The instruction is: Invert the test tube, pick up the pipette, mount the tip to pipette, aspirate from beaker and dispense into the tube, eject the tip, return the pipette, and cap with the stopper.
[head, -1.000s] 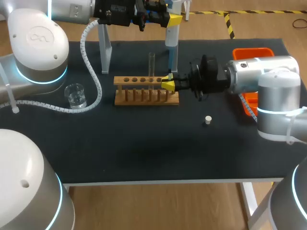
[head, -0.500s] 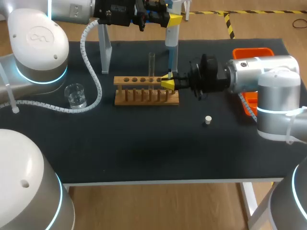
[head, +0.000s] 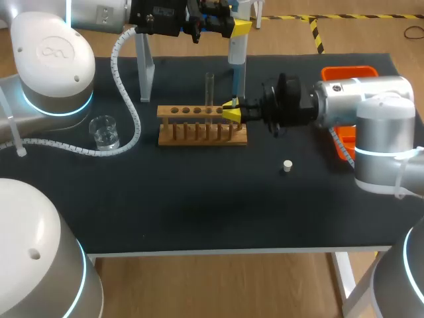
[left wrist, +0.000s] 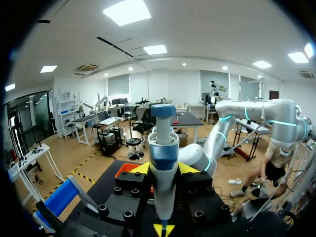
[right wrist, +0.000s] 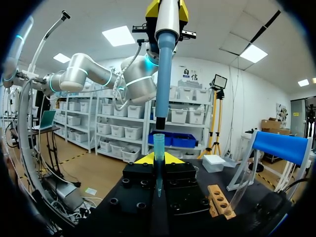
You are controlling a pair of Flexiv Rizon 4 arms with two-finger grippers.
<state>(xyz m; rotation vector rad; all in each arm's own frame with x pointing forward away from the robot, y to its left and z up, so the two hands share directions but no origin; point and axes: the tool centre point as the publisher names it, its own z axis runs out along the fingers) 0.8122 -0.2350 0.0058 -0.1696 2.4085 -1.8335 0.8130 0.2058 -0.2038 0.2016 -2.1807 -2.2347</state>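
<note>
Desk (head: 199,218): stopper (head: 287,165) right of middle, well apart from front edge and rack. Beaker (head: 105,131) left, near coiled hose. Wooden rack (head: 202,126) mid-desk, test tube (head: 209,89) upright in it. Right jaws clamp pipette tip (right wrist: 158,148) upright at rack's right end. Pipette (head: 236,59) just above tip, narrow gap, gripped by left jaws. Orange tray (head: 348,71) at far right edge.

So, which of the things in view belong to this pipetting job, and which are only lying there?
Job: pipette, pipette tip, test tube, wooden rack, beaker, stopper.
Lying about, as far as seen: orange tray, white spiral hose.
</note>
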